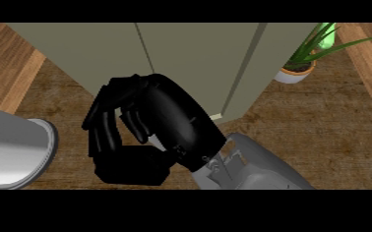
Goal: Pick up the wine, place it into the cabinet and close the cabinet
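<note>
The cabinet [196, 64] is a pale grey-green box standing on the wooden desk [312, 123], seen from above. A thin vertical seam divides its front panels. Its right door [247, 73] appears closed. No wine bottle can be made out.

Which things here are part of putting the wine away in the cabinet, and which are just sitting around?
Part of the job:
- cabinet, seen from above
- right hand, fingers curled in front of the cabinet
- the wine: not visible in this view

Just there:
- potted plant at the cabinet's right
- grey rounded object at the left edge
- wooden counter
</note>
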Robot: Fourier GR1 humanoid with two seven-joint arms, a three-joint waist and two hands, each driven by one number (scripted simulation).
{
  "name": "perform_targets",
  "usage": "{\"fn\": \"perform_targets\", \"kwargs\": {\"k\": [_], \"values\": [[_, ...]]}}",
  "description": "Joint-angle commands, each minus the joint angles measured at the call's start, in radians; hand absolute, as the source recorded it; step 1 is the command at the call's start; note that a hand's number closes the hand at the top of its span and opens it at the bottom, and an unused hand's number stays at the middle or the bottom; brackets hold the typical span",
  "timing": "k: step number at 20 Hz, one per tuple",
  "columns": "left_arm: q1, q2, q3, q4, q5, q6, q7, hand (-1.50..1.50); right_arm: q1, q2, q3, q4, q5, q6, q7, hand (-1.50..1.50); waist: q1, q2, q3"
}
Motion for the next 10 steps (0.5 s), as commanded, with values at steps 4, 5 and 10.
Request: {"fn": "perform_targets", "kwargs": {"k": [4,5,10], "values": [[-0.014,-0.042,-0.037,-0.055,-0.053,0.019,0.089,-1.5,-0.108,-0.024,-0.152,0.223,0.006,0.07,-0.124,1.5,-0.013,0.002,0.001],[-0.085,-0.034,-0.035,-0.015,-0.032,0.021,0.122,-1.5,-0.102,0.0,-0.118,0.229,0.007,0.035,-0.134,1.5,-0.021,0.002,0.001],[-0.148,-0.059,-0.103,-0.085,-0.072,0.121,0.18,-1.5,-0.141,-0.064,-0.282,0.447,-0.037,0.152,-0.319,1.5,-0.019,0.009,0.002]]}}
